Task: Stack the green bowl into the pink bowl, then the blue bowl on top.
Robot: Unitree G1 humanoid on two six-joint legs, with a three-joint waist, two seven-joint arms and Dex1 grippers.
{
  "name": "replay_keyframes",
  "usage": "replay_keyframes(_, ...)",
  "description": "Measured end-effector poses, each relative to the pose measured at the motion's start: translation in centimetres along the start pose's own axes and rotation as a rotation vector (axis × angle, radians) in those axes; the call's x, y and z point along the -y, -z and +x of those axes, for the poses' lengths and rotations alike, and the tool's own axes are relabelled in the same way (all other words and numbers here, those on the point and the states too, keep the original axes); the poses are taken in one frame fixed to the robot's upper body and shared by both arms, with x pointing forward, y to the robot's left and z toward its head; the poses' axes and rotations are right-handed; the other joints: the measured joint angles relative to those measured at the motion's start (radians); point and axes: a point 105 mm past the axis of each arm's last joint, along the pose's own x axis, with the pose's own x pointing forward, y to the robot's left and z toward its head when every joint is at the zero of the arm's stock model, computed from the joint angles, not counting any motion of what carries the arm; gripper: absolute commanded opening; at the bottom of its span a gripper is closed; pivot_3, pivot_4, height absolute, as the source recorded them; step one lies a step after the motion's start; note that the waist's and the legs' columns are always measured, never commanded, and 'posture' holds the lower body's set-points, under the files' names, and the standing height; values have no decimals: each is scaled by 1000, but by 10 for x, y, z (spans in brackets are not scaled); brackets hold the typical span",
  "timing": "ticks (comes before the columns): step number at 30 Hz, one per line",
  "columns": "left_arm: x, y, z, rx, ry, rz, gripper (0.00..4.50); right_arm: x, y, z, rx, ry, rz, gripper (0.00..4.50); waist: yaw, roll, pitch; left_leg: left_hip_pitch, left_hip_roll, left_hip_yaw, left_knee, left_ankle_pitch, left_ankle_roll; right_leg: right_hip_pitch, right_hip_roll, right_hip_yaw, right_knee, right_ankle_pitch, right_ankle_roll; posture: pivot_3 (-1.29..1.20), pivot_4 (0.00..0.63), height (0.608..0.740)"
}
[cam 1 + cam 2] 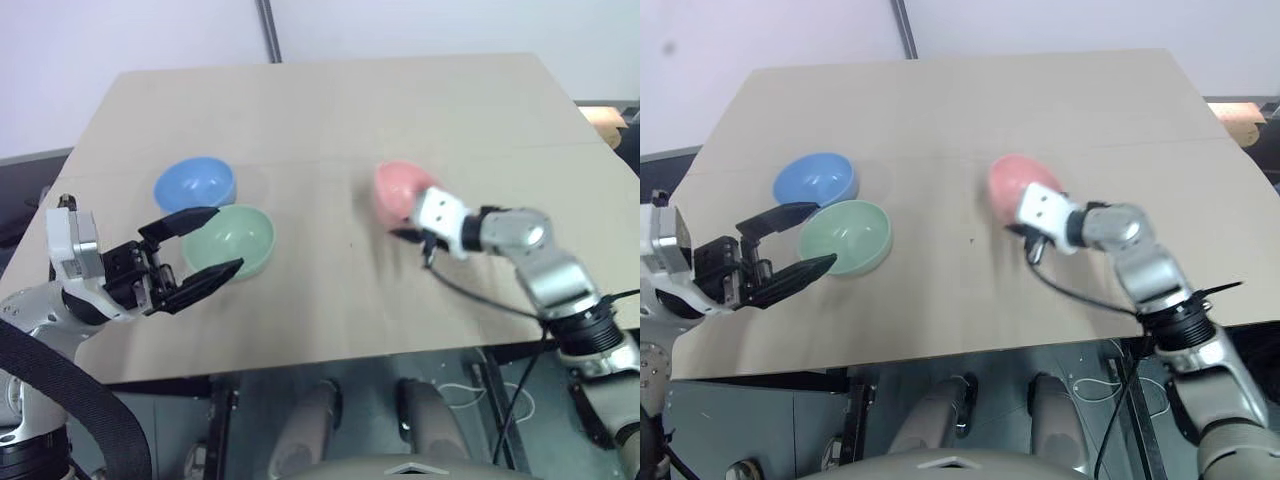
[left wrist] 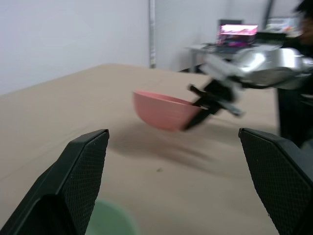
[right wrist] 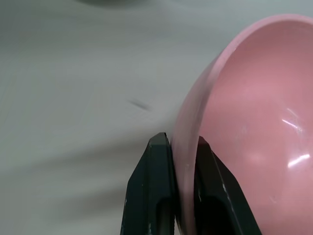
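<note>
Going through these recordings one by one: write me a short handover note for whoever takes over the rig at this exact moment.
Right gripper: shut on the rim of the pink bowl, one finger inside and one outside; the left wrist view shows the bowl lifted off the table.
Left gripper: open, holding nothing, hovering at the near side of the green bowl.
Blue bowl sits on the table just behind the green one; I cannot tell whether they touch.
Done: pink bowl gripped. No stacking yet.
Left: green bowl into pink, then blue on top.
</note>
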Motion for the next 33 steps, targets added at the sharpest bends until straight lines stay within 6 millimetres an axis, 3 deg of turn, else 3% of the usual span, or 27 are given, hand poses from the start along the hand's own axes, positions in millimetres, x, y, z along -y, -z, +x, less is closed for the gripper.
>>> replay_keyframes(3,-3,7,2,-32,-39,17,4500,-8,0,12,-16,-15,5,36,4,-1,0,0,0,0,1,0,0,1,0,0,0,0,-1,0,150,740)
replay_keyframes(4,-4,8,3,-40,-48,20,4500,-7,0,13,-22,-13,3,928,4,-1,-1,0,0,-1,1,0,0,1,0,0,0,0,-1,0,150,740)
replay_keyframes(6,-6,8,3,-48,-66,43,4500,-6,3,14,-42,-14,10,1744,3,-2,-1,0,0,-1,1,0,0,0,1,-1,0,0,-1,0,150,740)
replay_keyframes(10,-7,11,1,-75,-90,56,4500,-6,11,15,-79,-11,31,3884,2,-2,-1,0,0,0,1,0,0,0,1,0,0,1,0,0,150,740)
replay_keyframes(11,-7,12,0,-83,-94,55,4500,-6,12,14,-84,-10,30,4321,1,-2,-1,0,0,-1,1,0,0,0,1,0,0,1,0,0,150,740)
replay_keyframes(12,-7,14,-1,-101,-105,60,4500,-5,14,12,-95,-8,31,4459,1,-2,-1,0,0,-1,1,0,0,0,1,0,0,1,0,0,150,740)
replay_keyframes(16,-6,20,-5,-204,-126,115,4500,-4,2,0,-48,-7,51,4459,1,-2,-1,-1,0,-1,1,0,0,0,1,0,0,0,0,0,150,740)
replay_keyframes(19,-9,26,-10,-331,-190,226,4500,-3,-26,-21,93,-9,86,4459,3,-2,-1,-1,0,-2,0,0,0,0,0,0,-1,0,0,0,150,740)
replay_keyframes(22,-8,26,-12,-416,-194,297,4500,-5,-37,-41,162,-19,107,4459,7,-2,-1,-1,0,-2,0,0,0,1,0,-2,-2,-1,0,0,150,740)
replay_keyframes(26,-7,26,-11,-459,-184,310,4500,-6,-35,-51,185,-14,138,4459,5,-2,-1,-1,0,-2,0,-1,-1,1,0,-2,-2,-3,2,0,150,740)
replay_keyframes(27,-12,29,-15,-598,-165,404,4500,-7,-28,-58,180,2,165,4459,4,-3,-1,-1,1,-2,0,0,-1,1,1,-2,-2,-3,2,0,150,740)
replay_keyframes(33,-14,36,-14,-736,-79,528,4500,-2,-27,-63,188,58,169,4459,2,-2,-1,-1,1,0,-2,0,0,0,1,-1,-3,-2,1,0,150,740)
